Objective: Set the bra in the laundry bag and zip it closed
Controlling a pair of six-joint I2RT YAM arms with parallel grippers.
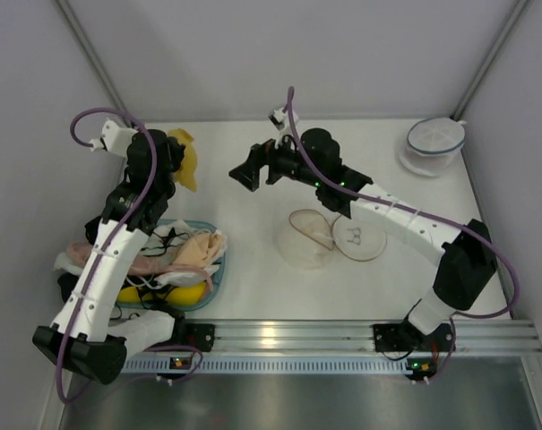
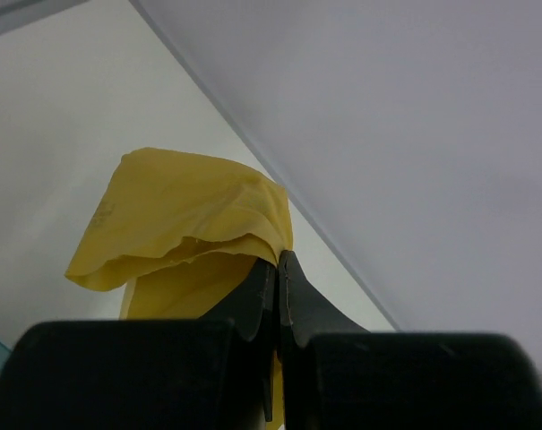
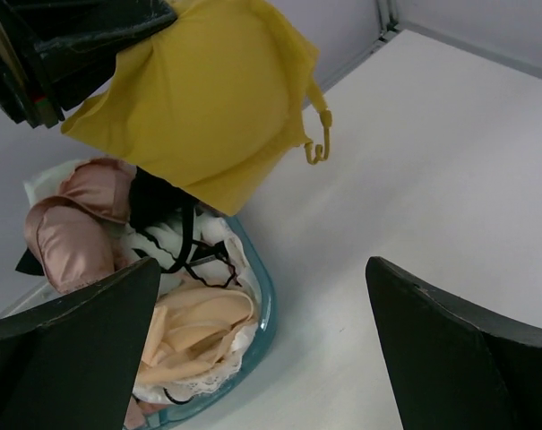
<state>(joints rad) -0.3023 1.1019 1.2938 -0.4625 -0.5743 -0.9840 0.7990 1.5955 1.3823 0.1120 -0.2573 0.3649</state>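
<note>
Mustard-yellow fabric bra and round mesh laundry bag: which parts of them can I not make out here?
- Mustard-yellow fabric bra: left wrist view, lower part hidden behind the shut left claw; top view, partly behind the left arm.
- Round white mesh laundry bag with tan rim: top view, zip slider too small; the right arm crosses its far edge.

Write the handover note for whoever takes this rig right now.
Left gripper: shut on the bra, which hangs in the air at the far side of the basket of other garments.
Right gripper: open, empty, raised mid-table, facing the bra.
Bag: lies open on the table in front of the right arm; nothing seen in it.
Done: bra lifted.
Left: bra into bag, fold lid over, zip shut.
The blue-rimmed bag in the far right corner is not the one for this job.
</note>
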